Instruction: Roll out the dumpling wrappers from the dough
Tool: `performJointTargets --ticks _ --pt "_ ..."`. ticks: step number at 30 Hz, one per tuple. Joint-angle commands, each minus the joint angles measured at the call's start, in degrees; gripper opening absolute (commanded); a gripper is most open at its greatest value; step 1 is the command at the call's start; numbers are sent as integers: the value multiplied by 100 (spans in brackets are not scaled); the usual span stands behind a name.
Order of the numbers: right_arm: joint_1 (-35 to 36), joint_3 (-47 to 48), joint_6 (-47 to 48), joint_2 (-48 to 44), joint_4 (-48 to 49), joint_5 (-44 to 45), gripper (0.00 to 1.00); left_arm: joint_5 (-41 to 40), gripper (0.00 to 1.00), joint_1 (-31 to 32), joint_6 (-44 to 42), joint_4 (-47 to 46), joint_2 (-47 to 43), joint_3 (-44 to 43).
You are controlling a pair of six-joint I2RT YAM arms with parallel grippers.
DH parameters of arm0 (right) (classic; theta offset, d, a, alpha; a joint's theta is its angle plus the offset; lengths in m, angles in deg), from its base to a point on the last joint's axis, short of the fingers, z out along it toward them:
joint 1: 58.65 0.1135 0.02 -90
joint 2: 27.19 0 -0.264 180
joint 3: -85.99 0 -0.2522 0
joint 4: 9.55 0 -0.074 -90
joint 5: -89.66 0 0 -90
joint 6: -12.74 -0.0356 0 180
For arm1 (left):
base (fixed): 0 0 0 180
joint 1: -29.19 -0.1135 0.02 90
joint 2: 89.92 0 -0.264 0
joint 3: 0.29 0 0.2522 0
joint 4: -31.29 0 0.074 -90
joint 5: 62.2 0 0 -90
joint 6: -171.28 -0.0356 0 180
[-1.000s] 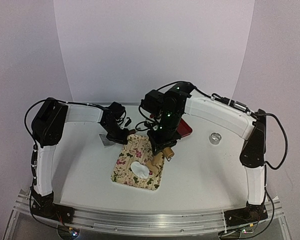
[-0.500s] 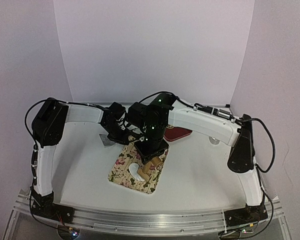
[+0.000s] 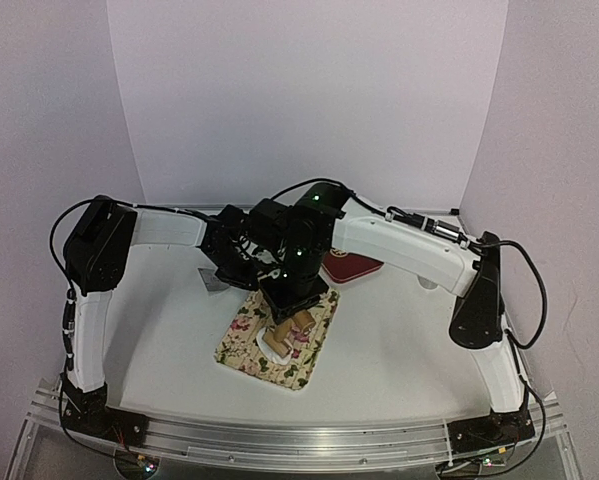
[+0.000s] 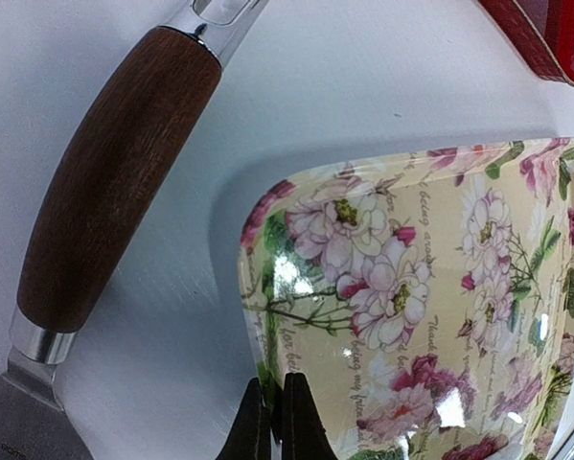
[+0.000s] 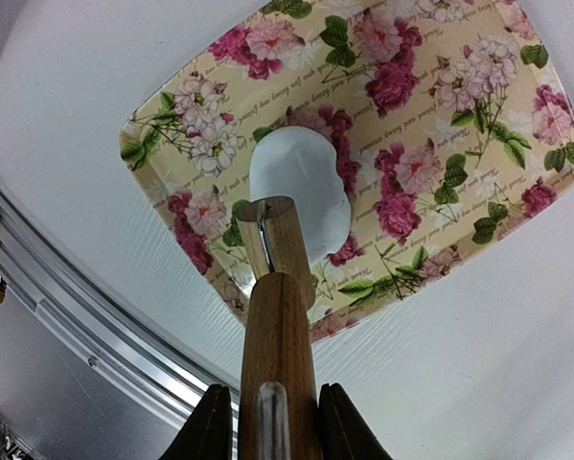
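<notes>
The right gripper (image 5: 275, 422) stands partly open, jaws clamped on a wooden rolling pin (image 5: 277, 326) whose far end overlaps one edge of the dough (image 5: 306, 182) (whether it presses down, I cannot tell). The left gripper (image 4: 275, 417) is closed on the rim of the flowered tray (image 4: 478, 287). Pale walls (image 3: 299, 90) enclose a white table (image 3: 399, 345). On it sit that tray, a red tray (image 3: 354, 267) and a wooden-handled scraper (image 4: 114, 182). The dough, a white oval, lies mid-tray.
</notes>
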Motion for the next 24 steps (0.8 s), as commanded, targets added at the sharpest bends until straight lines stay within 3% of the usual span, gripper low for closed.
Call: performJointTargets --ticks 1,24 --pt "68 4 -39 29 -829 122 0 -20 0 63 -191 188 203 199" --pt "144 -293 233 176 -624 78 0 -21 0 62 -215 206 167 244"
